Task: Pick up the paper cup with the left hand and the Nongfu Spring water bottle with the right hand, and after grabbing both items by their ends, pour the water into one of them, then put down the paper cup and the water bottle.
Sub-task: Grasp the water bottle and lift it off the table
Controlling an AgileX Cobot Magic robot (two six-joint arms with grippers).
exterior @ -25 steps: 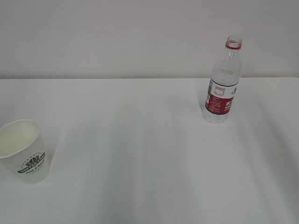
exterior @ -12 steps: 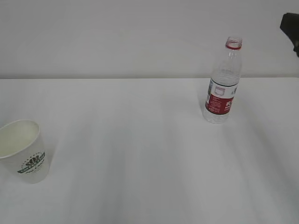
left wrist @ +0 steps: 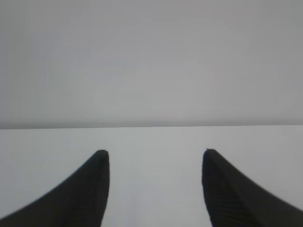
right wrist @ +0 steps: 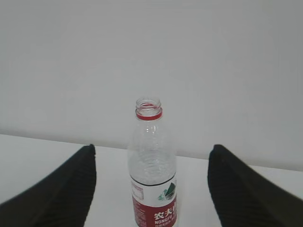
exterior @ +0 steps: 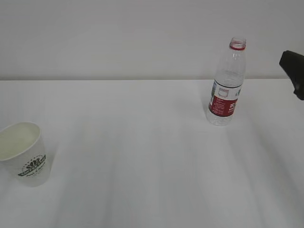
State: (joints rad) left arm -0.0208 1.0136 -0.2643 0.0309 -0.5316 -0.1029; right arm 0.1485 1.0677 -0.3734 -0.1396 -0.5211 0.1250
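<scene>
Bottle [right wrist: 152, 189] label reads "NONGFU" under Chinese characters; right tool [right wrist: 151, 189] and left tool [left wrist: 154, 189] both gape, empty.

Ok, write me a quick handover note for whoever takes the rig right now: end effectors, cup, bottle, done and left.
Left end effector: open, empty, only bare table ahead of it.
Right end effector: open, empty, lined up on the Nongfu Spring water bottle, not touching.
Bottle: upright, uncapped, far right of the table.
Paper cup: upright, near left, untouched.
Done: nothing grasped.
Left: grasp both, pour, set both down.
</scene>
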